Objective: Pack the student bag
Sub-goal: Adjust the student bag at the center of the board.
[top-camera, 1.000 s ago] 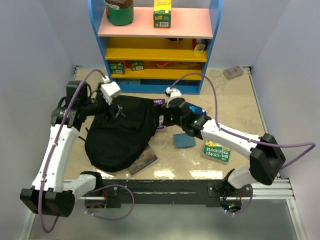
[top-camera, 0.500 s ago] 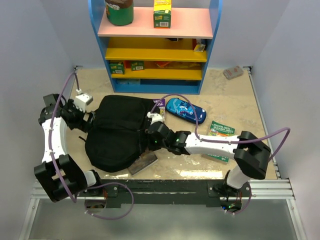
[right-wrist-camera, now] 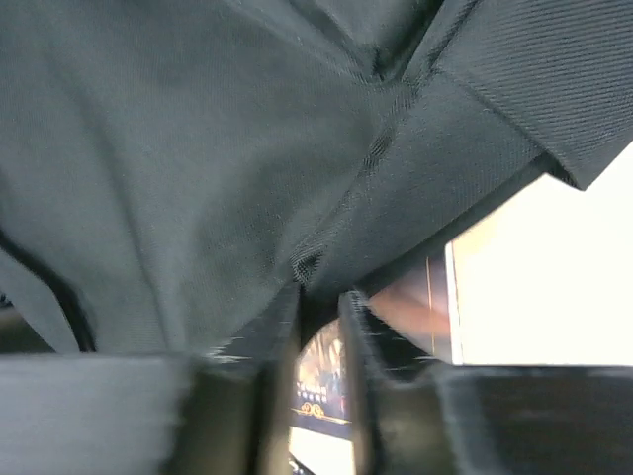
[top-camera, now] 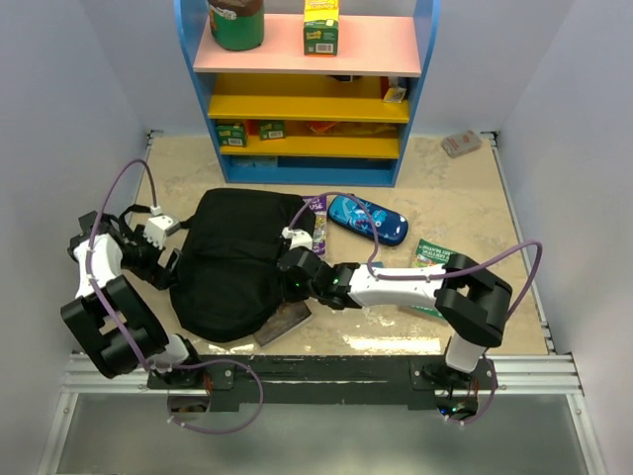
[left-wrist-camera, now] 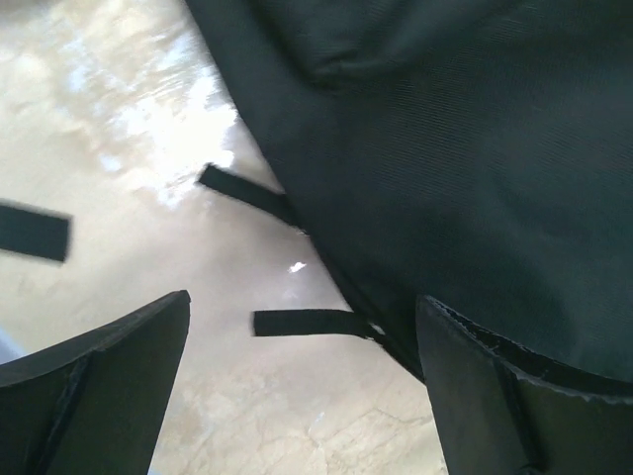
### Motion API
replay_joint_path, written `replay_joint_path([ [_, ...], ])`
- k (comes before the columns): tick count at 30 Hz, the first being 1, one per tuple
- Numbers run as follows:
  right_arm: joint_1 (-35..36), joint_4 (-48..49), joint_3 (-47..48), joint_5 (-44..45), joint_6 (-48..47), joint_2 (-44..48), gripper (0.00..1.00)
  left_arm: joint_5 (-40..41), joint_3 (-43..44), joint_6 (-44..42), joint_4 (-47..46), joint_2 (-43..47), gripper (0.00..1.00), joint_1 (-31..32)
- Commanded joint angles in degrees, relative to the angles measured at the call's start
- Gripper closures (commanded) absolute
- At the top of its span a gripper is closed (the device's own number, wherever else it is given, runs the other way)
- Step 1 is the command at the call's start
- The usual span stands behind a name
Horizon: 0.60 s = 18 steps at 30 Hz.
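Your backpack (top-camera: 232,267) lies flat on the table (top-camera: 475,198), left of centre in the top view, just below the blue shelf unit (top-camera: 307,99). A book (top-camera: 287,322) pokes out from under its lower right corner.

Your left gripper (left-wrist-camera: 305,307) sits at the bag's left edge with its jaws spread wide and nothing between them. In the left wrist view one finger (left-wrist-camera: 514,396) is right against the black cloth, and two loose strap ends (left-wrist-camera: 307,322) lie on the table.

Your right gripper (right-wrist-camera: 318,302) is at the bag's right edge. Its jaws are drawn close, with only a narrow slit between them. A seam of the cloth runs down to the fingertips, but you cannot tell from these views whether it is pinched.

A blue pencil case (top-camera: 368,218) and a green book (top-camera: 435,259) lie to the right, apart from the bag.
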<state>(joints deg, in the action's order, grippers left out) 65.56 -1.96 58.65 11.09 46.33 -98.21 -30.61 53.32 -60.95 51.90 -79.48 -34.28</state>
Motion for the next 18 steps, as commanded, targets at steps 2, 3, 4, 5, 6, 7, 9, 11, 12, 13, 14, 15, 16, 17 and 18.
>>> replay_joint_path([
  [2, -0.3, -3.9, 7.6, 7.5, -4.2, -0.5, 0.92, -10.2, -2.9, -15.0, 9.7, 3.8, 0.0, -0.6],
  [3, -0.3, -5.7, 9.3, 8.1, -6.4, -0.1, 0.96, -12.0, -3.2, -17.0, 12.8, 5.1, 0.0, -0.6],
  [4, -0.3, -6.6, 9.9, 8.9, -7.7, 0.3, 1.0, -12.7, -3.4, -19.2, 14.5, 5.6, 0.0, -0.6],
  [5, -0.6, -7.7, 10.5, 9.7, -8.8, 1.6, 1.0, -13.1, -3.5, -23.5, 16.3, 6.1, 0.0, -0.6],
  [6, -1.5, -9.4, 11.4, 10.0, -10.9, 2.3, 1.0, -13.4, -3.7, -25.7, 19.9, 6.5, 0.0, -0.6],
  [7, -2.2, -9.8, 11.6, 9.9, -11.9, 2.9, 1.0, -13.4, -3.7, -27.5, 21.5, 6.5, 0.0, -0.6],
  [9, -4.7, -10.0, 11.4, 8.0, -15.3, 5.5, 1.0, -13.2, -4.7, -30.4, 23.6, 6.6, 0.01, -0.6],
  [11, -7.0, -10.2, 11.7, 5.5, -18.0, 6.6, 1.0, -12.6, -5.6, -31.9, 23.6, 7.1, 0.03, -0.5],
  [12, -8.2, -10.6, 12.5, 2.2, -21.0, 7.2, 1.0, -12.1, -6.6, -32.6, 23.6, 8.0, 0.04, -0.5],
  [13, -10.2, -11.0, 13.1, 0.0, -22.8, 7.0, 1.0, -11.8, -6.8, -33.0, 23.6, 8.5, 0.05, -0.5],
  [14, -10.9, -11.9, 13.9, -1.6, -24.3, 6.7, 1.0, -11.8, -6.8, -33.7, 23.6, 9.1, 0.05, -0.5],
  [15, -11.5, -14.3, 16.3, -3.3, -28.4, 5.6, 1.0, -12.9, -5.6, -33.4, 23.5, 9.7, 0.05, -0.5],
  [16, -11.9, -16.2, 17.7, -5.8, -30.7, 4.9, 1.0, -13.9, -4.5, -32.6, 23.6, 9.8, 0.05, -0.5],
  [17, -11.9, -18.5, 19.1, -5.4, -32.7, 3.8, 1.0, -15.0, -3.0, -30.0, 23.5, 9.6, 0.05, -0.5],
  [18, -11.9, -22.5, 21.7, -5.0, -36.3, 2.9, 1.0, -17.6, 0.4, -28.6, 23.5, 9.1, 0.04, -0.5],
])
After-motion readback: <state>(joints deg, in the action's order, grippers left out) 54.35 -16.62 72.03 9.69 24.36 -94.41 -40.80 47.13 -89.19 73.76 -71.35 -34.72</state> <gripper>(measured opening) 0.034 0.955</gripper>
